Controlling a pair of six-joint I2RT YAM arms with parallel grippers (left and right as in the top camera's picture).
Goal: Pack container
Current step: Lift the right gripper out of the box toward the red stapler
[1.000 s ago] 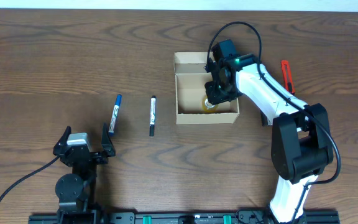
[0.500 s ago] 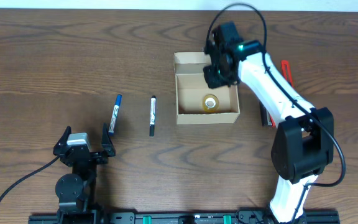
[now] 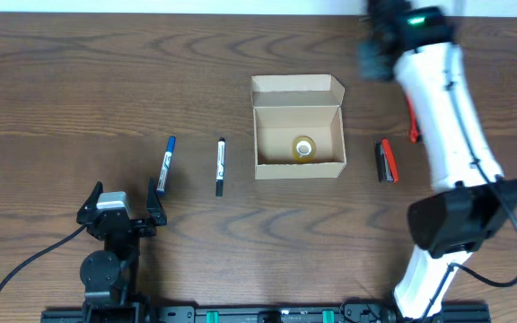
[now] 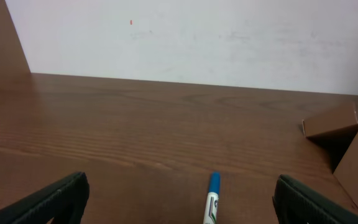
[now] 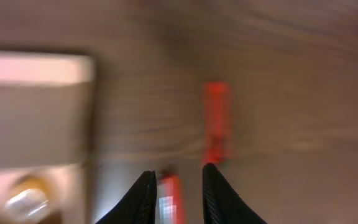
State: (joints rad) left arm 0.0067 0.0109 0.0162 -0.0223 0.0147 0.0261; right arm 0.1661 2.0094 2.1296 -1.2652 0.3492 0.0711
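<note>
The tan cardboard container stands mid-table with its flap lid open toward the far side. A roll of tape lies inside. A blue marker and a black marker lie to its left. A red and black stapler lies to its right, and a red box cutter shows beside the right arm. My right gripper is blurred, open and empty, high beyond the box's far right corner. In the right wrist view the stapler and the box cutter lie below it. My left gripper is open and empty.
In the left wrist view the left gripper faces the blue marker, with a corner of the box at the right. A white wall stands behind the table's far edge. The right arm stretches over the table's right side.
My right gripper has risen out of the box and swung to the far right, leaving the tape roll inside. The left arm has not moved.
</note>
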